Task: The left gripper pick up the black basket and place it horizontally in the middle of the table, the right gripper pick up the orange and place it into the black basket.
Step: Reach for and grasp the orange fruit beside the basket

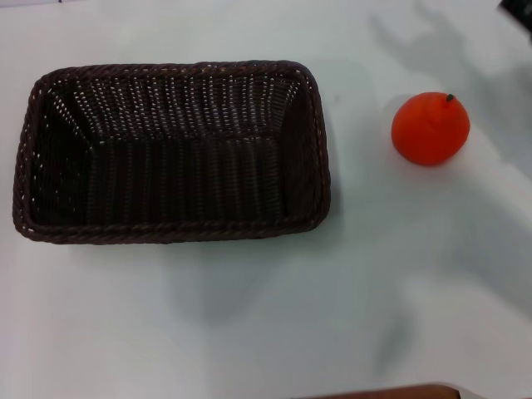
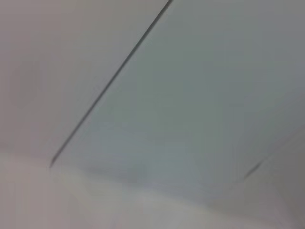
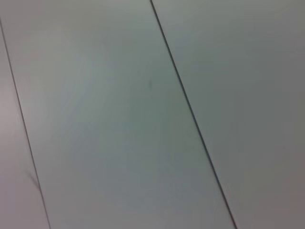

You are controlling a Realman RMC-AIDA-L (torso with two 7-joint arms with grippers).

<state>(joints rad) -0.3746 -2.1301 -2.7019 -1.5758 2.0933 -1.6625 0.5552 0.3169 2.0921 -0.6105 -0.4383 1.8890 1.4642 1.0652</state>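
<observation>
The black basket (image 1: 170,150) lies on the white table (image 1: 249,332) left of centre, its long side running left to right, open side up and empty. The orange (image 1: 431,128) sits on the table to the right of the basket, about a hand's width from its right rim, with its stem nub on top. Neither gripper shows clearly in the head view. Both wrist views show only pale flat panels with thin dark seams, and no fingers, basket or orange.
A small dark sliver (image 1: 519,5) shows at the top right corner, too little to identify. Soft shadows fall on the table behind the orange and in front of the basket. A brown edge (image 1: 391,391) runs along the bottom of the head view.
</observation>
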